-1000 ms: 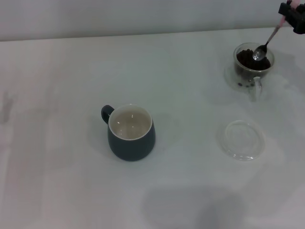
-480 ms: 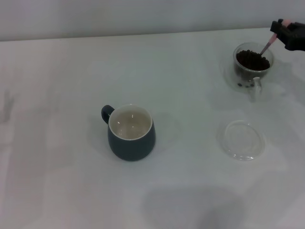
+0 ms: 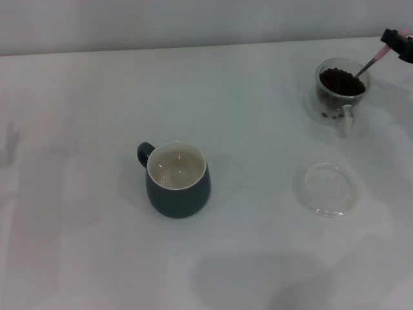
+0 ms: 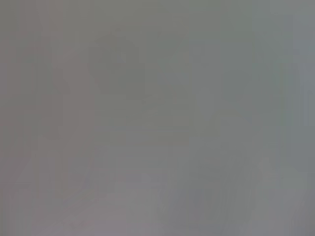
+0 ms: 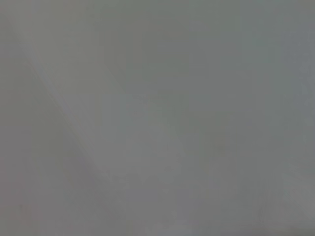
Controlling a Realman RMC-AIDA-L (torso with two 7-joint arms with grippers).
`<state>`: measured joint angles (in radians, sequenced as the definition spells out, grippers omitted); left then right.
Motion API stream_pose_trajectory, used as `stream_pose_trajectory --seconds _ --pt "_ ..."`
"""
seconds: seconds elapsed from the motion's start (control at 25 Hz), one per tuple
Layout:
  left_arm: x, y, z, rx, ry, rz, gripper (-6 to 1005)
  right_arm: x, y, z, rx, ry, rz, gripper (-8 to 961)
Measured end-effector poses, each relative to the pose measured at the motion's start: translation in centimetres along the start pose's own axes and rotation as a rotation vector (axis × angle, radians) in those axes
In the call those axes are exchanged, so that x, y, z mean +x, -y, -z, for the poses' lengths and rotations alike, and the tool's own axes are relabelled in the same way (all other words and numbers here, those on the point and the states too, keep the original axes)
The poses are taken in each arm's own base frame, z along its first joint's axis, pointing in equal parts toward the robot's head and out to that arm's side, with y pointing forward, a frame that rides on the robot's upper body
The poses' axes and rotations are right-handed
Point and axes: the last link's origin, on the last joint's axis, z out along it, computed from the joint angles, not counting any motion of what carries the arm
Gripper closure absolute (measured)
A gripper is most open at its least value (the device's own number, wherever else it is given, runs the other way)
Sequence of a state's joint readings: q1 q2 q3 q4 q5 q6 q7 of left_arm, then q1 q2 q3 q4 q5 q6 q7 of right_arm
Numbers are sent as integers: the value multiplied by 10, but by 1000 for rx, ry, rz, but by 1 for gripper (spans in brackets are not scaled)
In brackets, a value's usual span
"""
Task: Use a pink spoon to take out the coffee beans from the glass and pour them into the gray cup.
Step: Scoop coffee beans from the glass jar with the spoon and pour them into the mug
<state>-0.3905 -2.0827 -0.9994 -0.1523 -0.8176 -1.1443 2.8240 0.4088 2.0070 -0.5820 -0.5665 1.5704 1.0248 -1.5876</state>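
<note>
The right tool [image 3: 397,42] sits at the far right edge of the head view, mostly cut off by the frame. It is clamped on the pale pink handle of the pink spoon [image 3: 372,63]. From there the spoon slants down and inward, so its metal neck crosses the rim of the glass [image 3: 342,89] and its bowl is buried in the coffee beans [image 3: 341,81]. I would read that tilt as a scooping angle: the handle is held high and outboard so the bowl can dig under the heap. Whether any beans are on the bowl I cannot say, since the dark heap hides it.

The glass stands at the far right of the table [image 3: 97,97], its clear handle turned toward the robot. Nearer the robot lies a flat clear saucer [image 3: 328,188], apart from the glass. The gray cup [image 3: 176,179] stands well apart from both, toward the middle of the table, upright, with its loop handle on the robot's left. Its cream inside looks bare of beans, so I judge the transfer has hardly begun, and the loaded spoon would have a long level carry ahead.

The left tool is nowhere to be seen in the head view. Both wrist views show only a flat grey blur and give me nothing to go on.
</note>
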Motion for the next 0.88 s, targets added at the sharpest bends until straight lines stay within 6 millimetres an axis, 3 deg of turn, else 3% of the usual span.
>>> stream_pose_trajectory --seconds 0.32,0.52,0.88 --pt "-1 2 2 10 0 4 179 2 3 1 17 4 -174 789" --pt "0 1 1 7 -2 5 179 2 8 1 52 14 -380 789" --pt "0 0 2 1 -6 4 179 7 20 4 129 28 -532 787"
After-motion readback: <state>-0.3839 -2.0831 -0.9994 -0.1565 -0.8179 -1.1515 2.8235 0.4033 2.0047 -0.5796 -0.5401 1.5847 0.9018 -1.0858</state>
